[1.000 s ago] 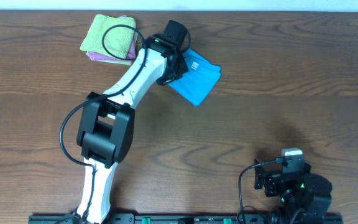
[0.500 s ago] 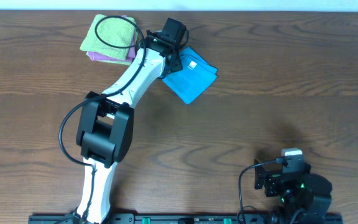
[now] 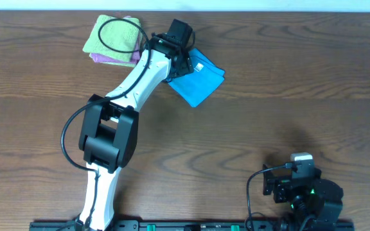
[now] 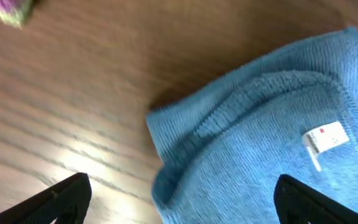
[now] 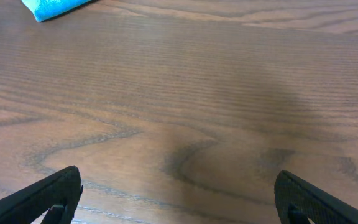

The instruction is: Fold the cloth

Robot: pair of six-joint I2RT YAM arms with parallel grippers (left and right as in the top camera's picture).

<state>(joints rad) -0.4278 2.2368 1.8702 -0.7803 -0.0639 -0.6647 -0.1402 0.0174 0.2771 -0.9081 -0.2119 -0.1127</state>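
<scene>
The right arm is seen folded at the lower right of the overhead frame. In its wrist view, the right gripper is spread wide over bare table, with nothing held. The left arm is stretched from the lower left toward the upper middle. There the left gripper is held above the cloth, fingers wide apart, nothing gripped. The blue cloth lies folded flat, white tag up. Farther off, at the upper left, a lime-green cloth is stacked on a pink cloth.
</scene>
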